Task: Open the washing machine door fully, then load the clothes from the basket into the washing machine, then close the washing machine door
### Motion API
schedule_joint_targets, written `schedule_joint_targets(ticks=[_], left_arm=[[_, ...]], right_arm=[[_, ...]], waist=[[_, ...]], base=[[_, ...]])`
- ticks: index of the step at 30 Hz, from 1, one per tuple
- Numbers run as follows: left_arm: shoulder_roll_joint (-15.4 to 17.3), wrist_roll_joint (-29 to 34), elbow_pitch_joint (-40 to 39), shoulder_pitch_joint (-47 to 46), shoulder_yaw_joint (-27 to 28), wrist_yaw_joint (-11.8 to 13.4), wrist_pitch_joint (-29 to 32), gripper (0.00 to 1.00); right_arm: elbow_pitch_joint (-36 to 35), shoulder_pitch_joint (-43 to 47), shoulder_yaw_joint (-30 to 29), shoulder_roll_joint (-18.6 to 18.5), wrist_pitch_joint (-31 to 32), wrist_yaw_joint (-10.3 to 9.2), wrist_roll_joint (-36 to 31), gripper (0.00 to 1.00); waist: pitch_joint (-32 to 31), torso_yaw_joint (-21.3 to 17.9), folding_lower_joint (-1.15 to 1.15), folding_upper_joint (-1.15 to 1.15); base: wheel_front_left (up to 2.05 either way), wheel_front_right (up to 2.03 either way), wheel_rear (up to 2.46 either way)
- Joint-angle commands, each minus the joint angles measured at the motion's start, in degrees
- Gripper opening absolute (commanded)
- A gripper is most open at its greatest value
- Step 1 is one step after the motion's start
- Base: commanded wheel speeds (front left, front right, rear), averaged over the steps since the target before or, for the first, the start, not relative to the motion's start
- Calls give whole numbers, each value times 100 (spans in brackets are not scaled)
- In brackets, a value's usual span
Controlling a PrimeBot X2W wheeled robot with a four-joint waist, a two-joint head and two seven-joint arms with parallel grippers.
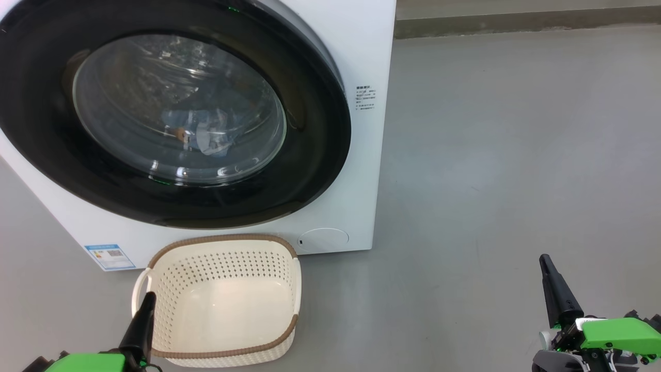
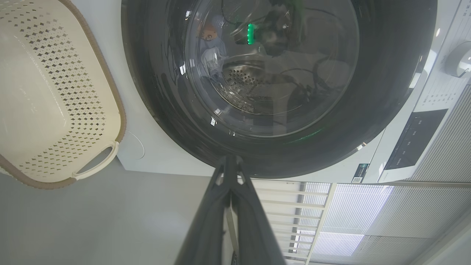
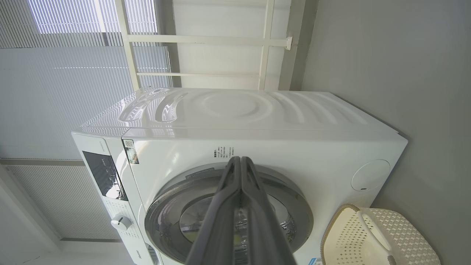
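Note:
The white washing machine (image 1: pixel 361 206) fills the upper left of the head view. Its door (image 1: pixel 320 155), a glossy black ring around bulging glass, lies flush against the front. Through the glass I see light-blue clothes (image 1: pixel 211 132) with an orange spot inside the drum, also seen as clothes (image 2: pixel 211 55) in the left wrist view. The cream basket (image 1: pixel 222 242) stands on the floor right below the door with nothing in it. My left gripper (image 1: pixel 148 297) is shut, its tip over the basket's left rim. My right gripper (image 1: pixel 545 261) is shut, far right above bare floor, holding nothing.
Grey floor (image 1: pixel 516 155) stretches to the right of the machine up to a wall base (image 1: pixel 516 23). A blue label (image 1: pixel 109 257) and a round cap (image 1: pixel 323 239) sit low on the machine's front. A control panel with a knob (image 2: pixel 458 60) runs along its top.

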Motion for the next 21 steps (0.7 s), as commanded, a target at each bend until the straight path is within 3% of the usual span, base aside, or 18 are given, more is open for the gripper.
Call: schedule_joint_targets(ticks=[1, 21], left_arm=[[75, -46, -169, -238, 200, -15, 18, 0], [75, -47, -169, -238, 199, -15, 18, 0]], right_arm=[[-176, -49, 124, -18, 46, 9, 21, 0], [-176, -49, 123, -17, 47, 9, 20, 0]], waist=[[0, 0, 0, 0], [0, 0, 0, 0]], base=[[0, 0, 0], [0, 0, 0]])
